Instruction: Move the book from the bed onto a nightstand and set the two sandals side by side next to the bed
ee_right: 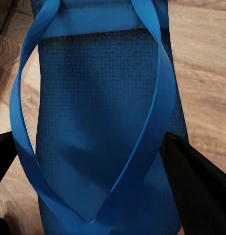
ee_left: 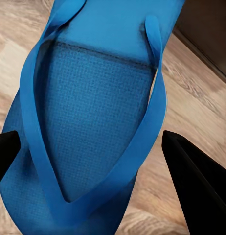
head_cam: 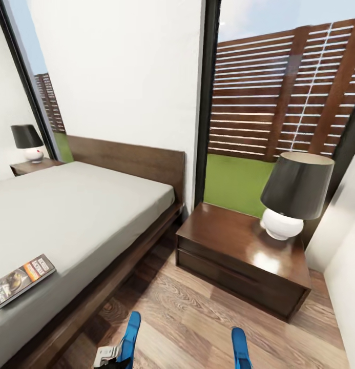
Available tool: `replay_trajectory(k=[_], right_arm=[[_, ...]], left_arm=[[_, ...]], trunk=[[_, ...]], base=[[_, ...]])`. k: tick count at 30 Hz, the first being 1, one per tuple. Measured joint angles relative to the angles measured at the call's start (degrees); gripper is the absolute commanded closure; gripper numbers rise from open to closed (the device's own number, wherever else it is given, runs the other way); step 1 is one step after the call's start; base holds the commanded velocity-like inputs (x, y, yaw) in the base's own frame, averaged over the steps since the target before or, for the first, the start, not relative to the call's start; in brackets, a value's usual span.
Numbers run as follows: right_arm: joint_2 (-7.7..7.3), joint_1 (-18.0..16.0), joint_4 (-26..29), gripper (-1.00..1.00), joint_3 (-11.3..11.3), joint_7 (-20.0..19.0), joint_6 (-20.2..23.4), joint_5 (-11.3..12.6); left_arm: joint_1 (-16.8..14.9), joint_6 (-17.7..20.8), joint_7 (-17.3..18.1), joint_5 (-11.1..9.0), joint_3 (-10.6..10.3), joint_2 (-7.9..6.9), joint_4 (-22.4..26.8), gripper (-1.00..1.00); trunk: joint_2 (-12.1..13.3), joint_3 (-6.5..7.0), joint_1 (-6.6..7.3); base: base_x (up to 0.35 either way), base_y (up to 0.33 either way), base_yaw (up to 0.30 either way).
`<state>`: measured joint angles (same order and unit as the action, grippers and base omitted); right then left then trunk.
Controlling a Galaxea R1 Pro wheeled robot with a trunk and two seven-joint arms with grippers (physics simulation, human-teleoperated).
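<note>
Head view shows the bed (head_cam: 69, 205) along the left side of the frame, with the book (head_cam: 21, 279) lying on the mattress at the lower left, near the edge. One nightstand (head_cam: 238, 256) with a lamp (head_cam: 295, 195) sits at the right.

Two blue sandals poke up at the bottom edge, the left sandal (head_cam: 130, 333) and the right sandal (head_cam: 240, 348), well apart. Bare wood floor (head_cam: 197, 318) lies between the bed frame and the nightstand, so there is room to set them down.

Left wrist view: the left gripper (ee_left: 96, 156) has black fingers on both sides of its sandal (ee_left: 93, 122); it looks gripped.

Right wrist view: the right gripper (ee_right: 93, 166) looks closed on its sandal (ee_right: 103, 112) too.

I think the sandal step is in hand. Next, lower both together beside the bed.
</note>
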<state>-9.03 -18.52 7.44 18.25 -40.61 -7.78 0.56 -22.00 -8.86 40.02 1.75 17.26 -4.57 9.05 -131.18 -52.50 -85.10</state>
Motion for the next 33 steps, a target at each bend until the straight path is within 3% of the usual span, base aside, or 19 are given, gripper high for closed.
replay_trajectory(k=[33], right_arm=[[-0.02, 0.00, 0.00, 1.00, 0.00, 0.00, 0.00, 0.00]], left_arm=[[0.00, 0.01, 0.00, 0.00, 0.04, 0.42, 0.00, 1.00]], trunk=[[0.00, 0.00, 0.00]], base=[[0.000, 0.000, 0.290]])
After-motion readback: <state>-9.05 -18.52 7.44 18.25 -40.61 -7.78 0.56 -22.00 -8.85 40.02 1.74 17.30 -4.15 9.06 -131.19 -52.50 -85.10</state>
